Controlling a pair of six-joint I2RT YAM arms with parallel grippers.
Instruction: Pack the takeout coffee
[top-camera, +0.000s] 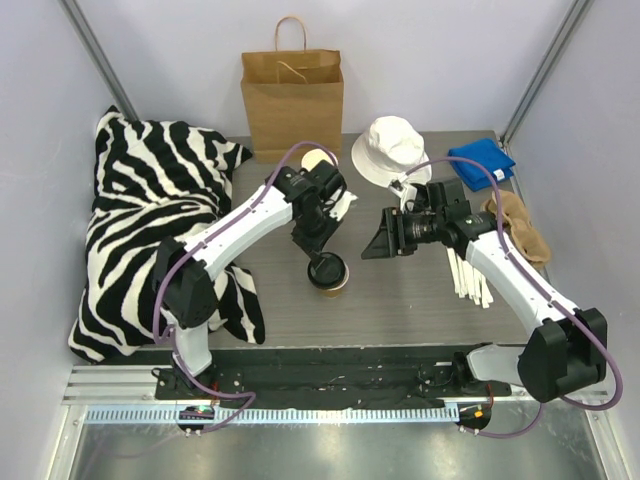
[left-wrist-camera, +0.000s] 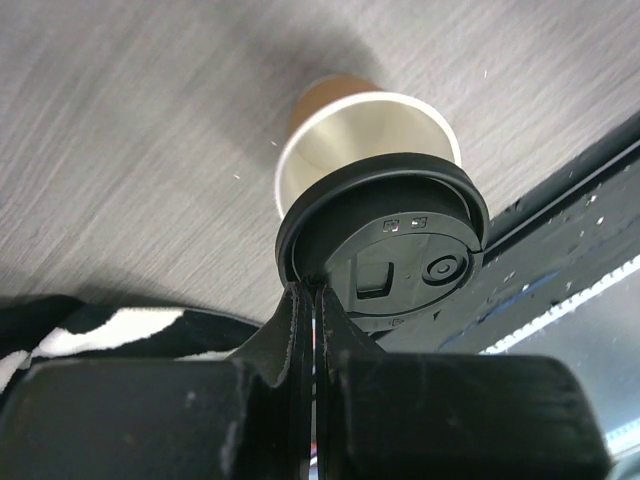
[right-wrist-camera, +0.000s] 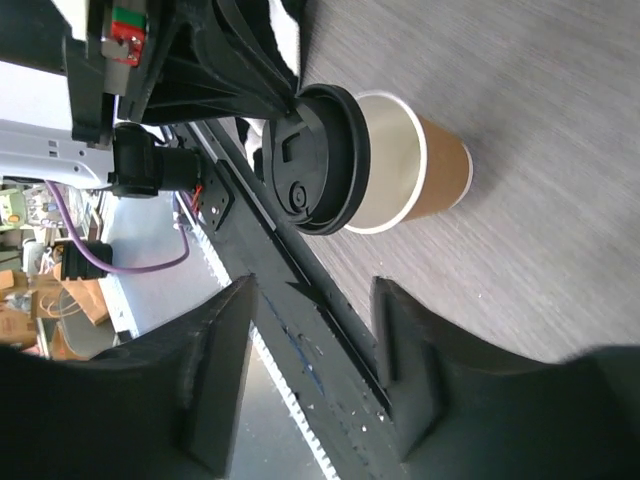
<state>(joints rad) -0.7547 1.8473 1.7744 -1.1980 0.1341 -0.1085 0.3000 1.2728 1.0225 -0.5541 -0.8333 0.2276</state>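
Observation:
The takeout coffee cup (top-camera: 336, 285) is kraft brown with a cream rim and stands on the grey table. Its mouth shows open in the left wrist view (left-wrist-camera: 350, 135) and the right wrist view (right-wrist-camera: 425, 165). My left gripper (top-camera: 318, 255) is shut on the edge of the black plastic lid (left-wrist-camera: 390, 250). It holds the lid (right-wrist-camera: 320, 160) tilted and off-centre at the cup's rim, covering part of the opening. My right gripper (top-camera: 378, 243) is open and empty, right of the cup, with its fingers (right-wrist-camera: 225, 340) apart.
A brown paper bag (top-camera: 292, 95) stands at the back. A white bucket hat (top-camera: 392, 148), a blue cloth (top-camera: 483, 160), a tan item (top-camera: 520, 225) and pale sticks (top-camera: 470, 275) lie to the right. A zebra cushion (top-camera: 150, 220) fills the left.

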